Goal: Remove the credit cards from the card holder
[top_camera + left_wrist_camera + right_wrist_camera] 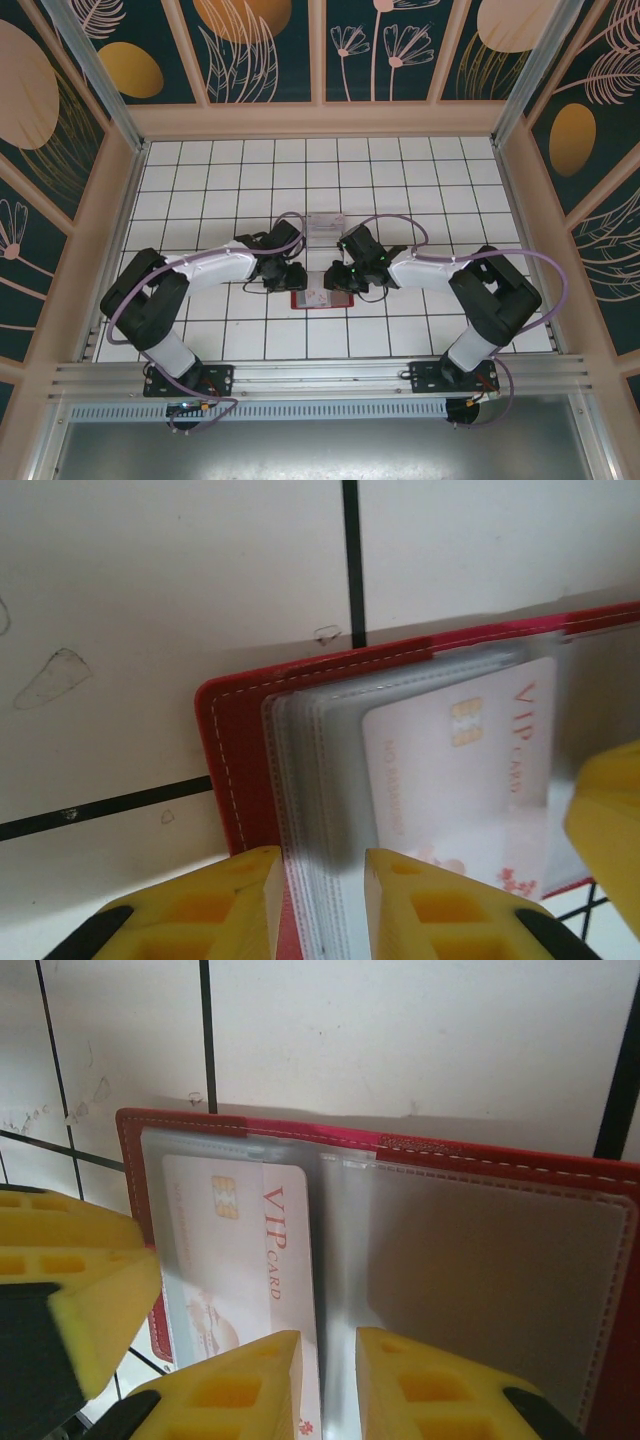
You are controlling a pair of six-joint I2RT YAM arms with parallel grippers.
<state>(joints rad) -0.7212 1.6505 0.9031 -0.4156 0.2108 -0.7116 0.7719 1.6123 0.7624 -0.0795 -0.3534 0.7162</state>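
the credit card looks thin, stiff and slick, tucked in a floppy clear sleeve of the card holder, which lies open just ahead of both tools. i'd take the card's free edge. left gripper stands slightly parted astride the sleeve stack. right gripper stands slightly parted over the card's edge.

Top view: evenly bright, diffuse light from overhead. Soft, short shadows lie under the arms on the white tiled surface. Frame posts splay outward at the edges.

Wrist views: bright, slightly milky. Left claw and right claw are blurred in the foreground. Clear sleeves of the card holder carry a dull sheen, with a soft shadow along its far edge.
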